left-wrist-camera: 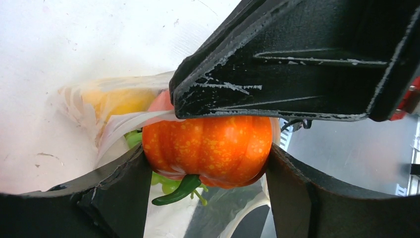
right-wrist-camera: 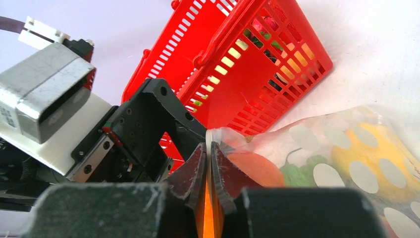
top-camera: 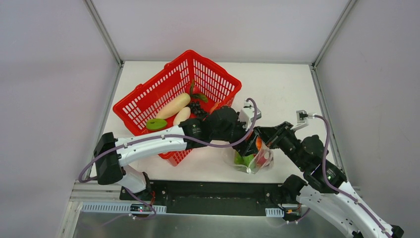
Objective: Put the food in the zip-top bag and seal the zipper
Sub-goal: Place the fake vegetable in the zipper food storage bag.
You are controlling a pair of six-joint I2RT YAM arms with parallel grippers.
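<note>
- Left claw (left-wrist-camera: 207, 157) is clamped on an orange toy pumpkin (left-wrist-camera: 208, 141), one finger on each side, dead centre of the left wrist view. A green curly bit pokes out underneath it.
- Right claw (right-wrist-camera: 208, 161) is pinched tight on the rim of the clear dotted bag (right-wrist-camera: 346, 163), bottom middle of the right wrist view. In the left wrist view it's the big black wedge filling the upper right, sitting right on top of the pumpkin.
- The pumpkin is at the bag's mouth, with plastic film wrapping its left side. Can't really tell how far in it is.
- Inside the bag there's something yellow (right-wrist-camera: 369, 146) towards the right edge of the right wrist view, with something green (right-wrist-camera: 297, 174) next to it.
- The bag hangs over the white table (top-camera: 287, 94), lower centre of the overhead view, just right of the red basket (top-camera: 148, 99).
- The basket holds two white radishes (top-camera: 174, 105), a flat green disc (top-camera: 156, 124) and a dark clump I can't make out.
</note>
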